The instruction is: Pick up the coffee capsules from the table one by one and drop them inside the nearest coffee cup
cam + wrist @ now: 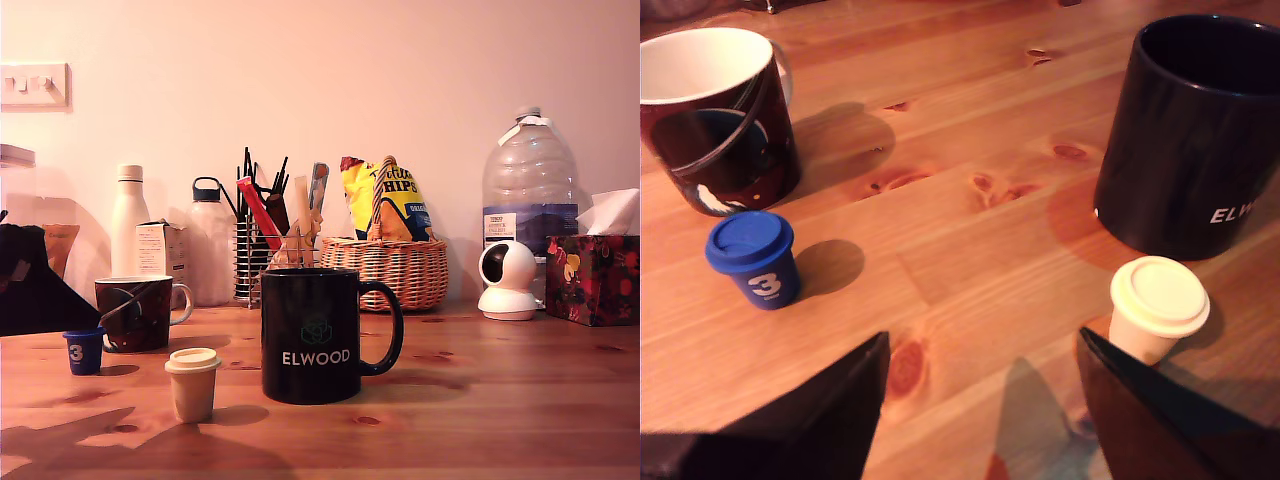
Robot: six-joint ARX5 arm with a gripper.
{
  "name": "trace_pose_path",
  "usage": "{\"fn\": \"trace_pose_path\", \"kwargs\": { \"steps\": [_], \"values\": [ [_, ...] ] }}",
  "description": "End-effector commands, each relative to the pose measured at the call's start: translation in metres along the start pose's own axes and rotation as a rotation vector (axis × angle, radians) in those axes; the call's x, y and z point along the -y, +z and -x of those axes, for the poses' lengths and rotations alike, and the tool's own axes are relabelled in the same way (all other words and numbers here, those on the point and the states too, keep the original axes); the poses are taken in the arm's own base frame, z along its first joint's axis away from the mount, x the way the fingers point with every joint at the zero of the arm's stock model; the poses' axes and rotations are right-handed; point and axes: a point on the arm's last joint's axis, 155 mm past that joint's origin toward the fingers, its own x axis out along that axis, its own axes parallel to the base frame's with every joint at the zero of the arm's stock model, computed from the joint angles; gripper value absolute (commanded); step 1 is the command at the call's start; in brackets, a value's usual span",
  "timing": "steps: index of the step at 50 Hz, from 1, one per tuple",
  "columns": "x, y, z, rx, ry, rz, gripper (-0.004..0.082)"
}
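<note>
Pine-wood table [520, 400], warm brown, grain and dark knots visible. Cream-beige capsule [193, 384] stands upright near the front, just beside the black "ELWOOD" mug [317, 335] on the exterior view's left; apart, not touching. Dark blue capsule [84, 351], white "3" on its side, upright, farther to the exterior view's left, just in front of the dark patterned mug [134, 313] with white interior. Both capsules rest on the table, neither inside a mug.

Wrist view: gripper [980, 400] with black fingers [830, 420] spread wide apart, nothing between them, bare wood in the gap. Cream capsule sits just beside one finger; contact cannot be judged. Blue capsule lies clear of the other finger.

Far edge: wicker basket [385, 272], large water bottle [529, 205], tissue box [592, 278].
</note>
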Motion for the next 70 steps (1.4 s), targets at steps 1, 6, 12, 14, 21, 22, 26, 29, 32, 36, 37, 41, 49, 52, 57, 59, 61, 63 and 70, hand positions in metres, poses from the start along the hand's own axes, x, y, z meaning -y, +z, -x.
{"fn": "trace_pose_path", "kwargs": {
  "steps": [1, 6, 12, 14, 21, 22, 26, 29, 32, 36, 37, 41, 49, 52, 57, 59, 61, 63, 70],
  "values": [
    [-0.002, -0.006, 0.002, -0.012, 0.008, 0.016, 0.0503],
    [-0.002, -0.006, 0.002, -0.011, 0.008, 0.016, 0.0503],
    [-0.002, -0.006, 0.002, -0.012, 0.008, 0.016, 0.0503],
    [-0.002, -0.006, 0.002, -0.012, 0.008, 0.016, 0.0502],
    [-0.002, -0.005, 0.002, -0.010, 0.008, 0.015, 0.0502],
    [-0.002, -0.005, 0.002, -0.010, 0.008, 0.015, 0.0502],
    [-0.002, -0.005, 0.002, -0.008, 0.008, 0.014, 0.0502],
    [-0.002, -0.003, 0.003, -0.002, 0.008, 0.013, 0.0502],
    [-0.001, -0.001, 0.003, 0.004, 0.008, 0.012, 0.0502],
    [-0.001, 0.001, 0.005, 0.012, 0.007, 0.010, 0.0502],
    [-0.001, 0.002, 0.005, 0.012, 0.006, 0.010, 0.0502],
    [0.000, 0.002, 0.008, 0.011, 0.003, 0.009, 0.0502],
    [0.009, 0.004, 0.015, 0.009, -0.036, 0.009, 0.0502],
    [0.017, 0.004, 0.018, 0.005, -0.066, 0.004, 0.0502],
    [0.029, 0.001, 0.021, -0.008, -0.112, -0.004, 0.0502],
    [0.035, -0.001, 0.022, -0.017, -0.132, -0.008, 0.0502],
    [0.039, -0.004, 0.022, -0.027, -0.147, -0.011, 0.0502],
    [0.043, -0.005, 0.022, -0.034, -0.160, -0.020, 0.0502],
    [0.053, -0.010, 0.022, -0.049, -0.195, -0.053, 0.0502]
  ]
}}
